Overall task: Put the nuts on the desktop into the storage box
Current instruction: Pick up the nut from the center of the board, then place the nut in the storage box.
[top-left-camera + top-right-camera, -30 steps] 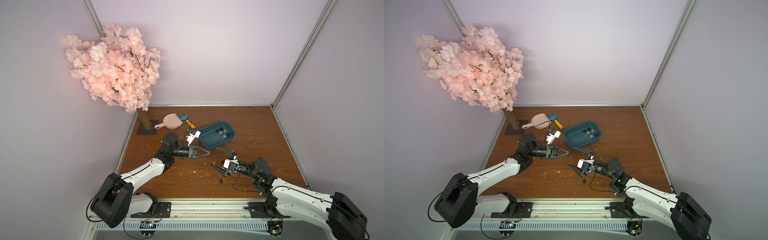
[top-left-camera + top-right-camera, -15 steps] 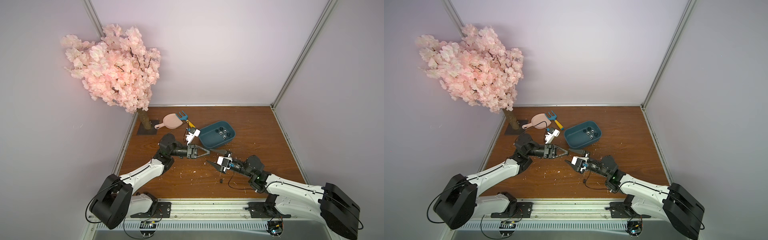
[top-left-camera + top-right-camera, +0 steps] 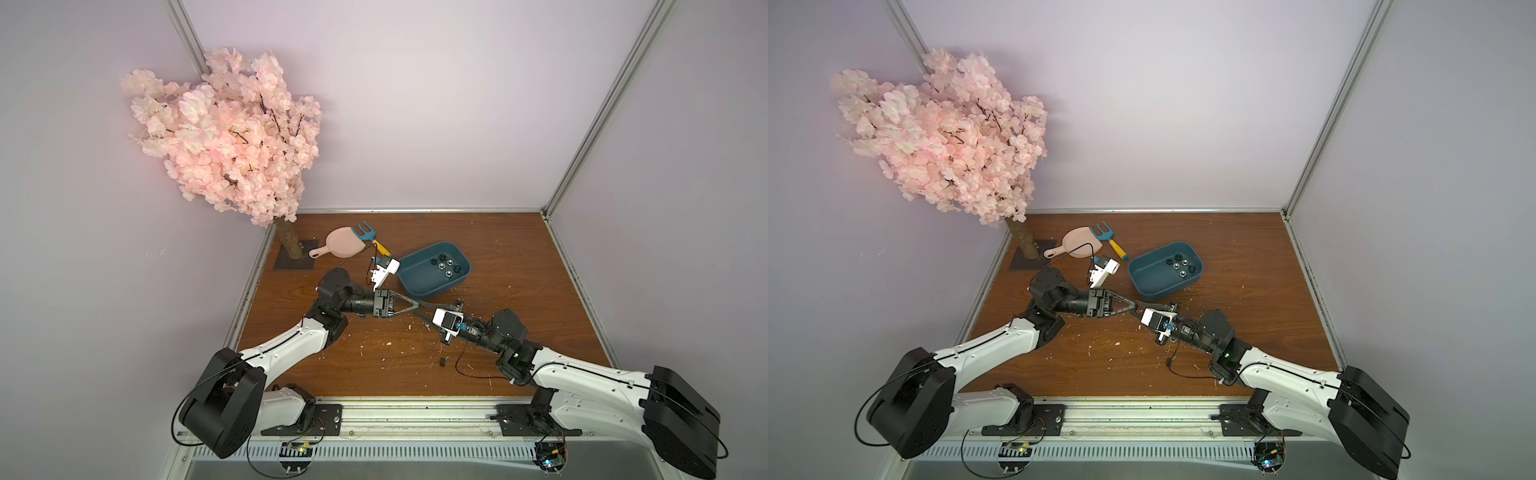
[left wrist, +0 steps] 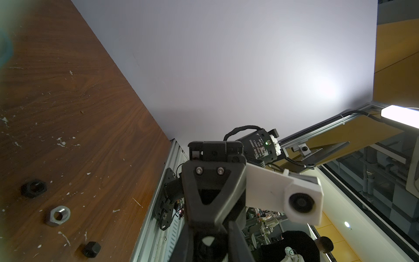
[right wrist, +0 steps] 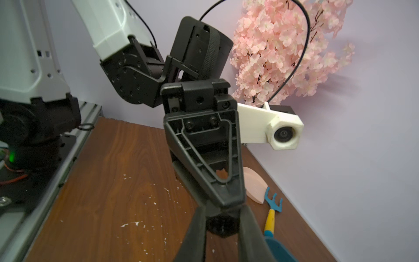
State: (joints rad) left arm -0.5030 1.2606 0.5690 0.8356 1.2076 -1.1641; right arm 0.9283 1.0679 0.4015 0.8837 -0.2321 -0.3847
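In both top views my left claw [image 3: 419, 306] and right claw [image 3: 426, 316] meet tip to tip just beside the storage box [image 3: 417, 272], where six nuts [image 3: 444, 266] lie; one black nut [image 3: 443, 362] sits on the tabletop [image 3: 374, 374] near my right arm. The left wrist view shows three loose ones, one a silver nut [image 4: 59, 214]; whether my left claw pinches anything I cannot tell. In the right wrist view my right claw is pressed onto a dark piece [image 5: 223, 224], probably a nut. These are light, hard and slippery, I judge: grip across two flat sides.
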